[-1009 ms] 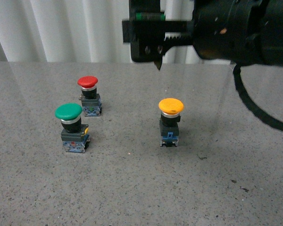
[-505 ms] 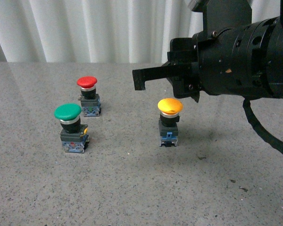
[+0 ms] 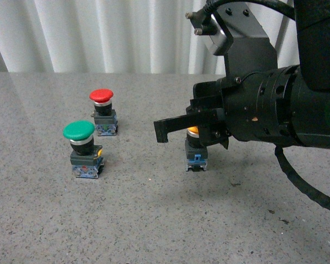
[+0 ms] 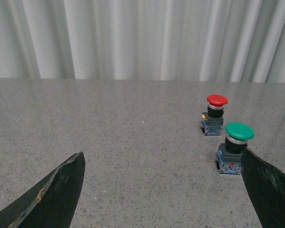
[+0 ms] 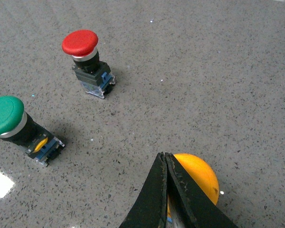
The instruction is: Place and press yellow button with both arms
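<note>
Standing upright on a grey speckled surface [image 3: 154, 220] is the yellow button [image 3: 197, 151], a small push button with a round yellow mushroom cap, black body and blue-grey base block. It sits right of centre in the front view, apart from the other two buttons. The right end effector [image 3: 161, 131], a bulky black two-finger unit with visible screws and cabling, reaches in from the right at cap height and hides most of the cap, so only a thin yellow sliver shows beneath it.

In the right wrist view, the right end effector [image 5: 164, 159] has its two dark fingers [image 5: 152, 199] pressed together along their length with nothing held between them. The yellow button [image 5: 197, 178] lies just beside and partly behind these closed fingers. Whether they touch the cap cannot be told.

The left end effector [image 4: 164, 190], seen in the left wrist view, is spread wide. One black fingertip shows at each lower corner, with bare surface between them and nothing gripped.

To the left in the front view stand the green-capped button [image 3: 80, 132], with a silver collar and dark base, and the smaller-looking red-capped button [image 3: 102, 96], farther back and slightly to its right. Both are upright and well apart from the yellow button. A white pleated curtain [image 3: 99, 33] closes the background.
</note>
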{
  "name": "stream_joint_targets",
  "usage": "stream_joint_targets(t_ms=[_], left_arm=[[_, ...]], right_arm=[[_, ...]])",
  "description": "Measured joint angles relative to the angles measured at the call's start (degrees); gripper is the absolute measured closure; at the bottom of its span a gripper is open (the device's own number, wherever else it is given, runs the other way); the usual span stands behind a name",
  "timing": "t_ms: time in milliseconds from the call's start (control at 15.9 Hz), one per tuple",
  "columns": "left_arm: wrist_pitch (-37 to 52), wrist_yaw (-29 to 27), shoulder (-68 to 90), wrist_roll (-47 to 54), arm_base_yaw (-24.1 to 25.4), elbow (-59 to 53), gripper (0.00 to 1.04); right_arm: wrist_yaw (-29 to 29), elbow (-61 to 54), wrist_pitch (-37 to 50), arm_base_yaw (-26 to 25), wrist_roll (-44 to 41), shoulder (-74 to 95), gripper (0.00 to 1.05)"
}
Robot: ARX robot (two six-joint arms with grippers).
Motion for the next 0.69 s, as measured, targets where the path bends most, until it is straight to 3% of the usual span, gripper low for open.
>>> stream_joint_targets(t_ms=[694], left_arm=[[0.0,0.0,0.0,0.0,0.0,0.0,0.07]], right_arm=[[0.5,0.98,-3.02,-0.44,-0.39,2.38,1.03]])
